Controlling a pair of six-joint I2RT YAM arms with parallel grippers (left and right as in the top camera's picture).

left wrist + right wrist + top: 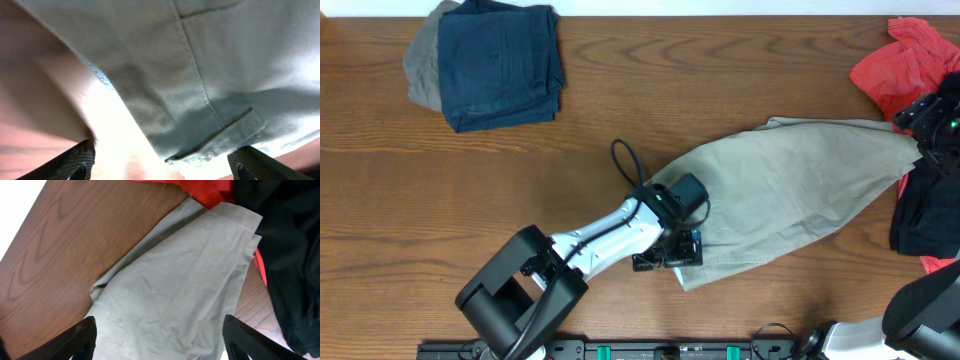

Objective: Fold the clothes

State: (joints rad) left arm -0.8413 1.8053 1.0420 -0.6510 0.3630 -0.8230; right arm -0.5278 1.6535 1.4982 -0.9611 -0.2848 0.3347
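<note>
— Where are the shorts (790, 190)?
— On the counter (620, 90), lying long from the left claw (162, 162) across to the right claw (160, 340).
— Which is nearer?
— The left claw. It is wide, right at a corner. The right claw is wide too, above the other end.

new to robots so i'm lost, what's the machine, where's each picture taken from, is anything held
Two robot arms work at a wooden table. One picture looks down from above; the other two come from a camera on each wrist, so the dark tips at the bottom are that arm's pincer. On the table lie pale shorts, a folded navy garment, a red shirt and something black. The left pincer sits at the shorts' near corner, the right pincer hangs above their other end. Both are open; nothing is held.
</note>
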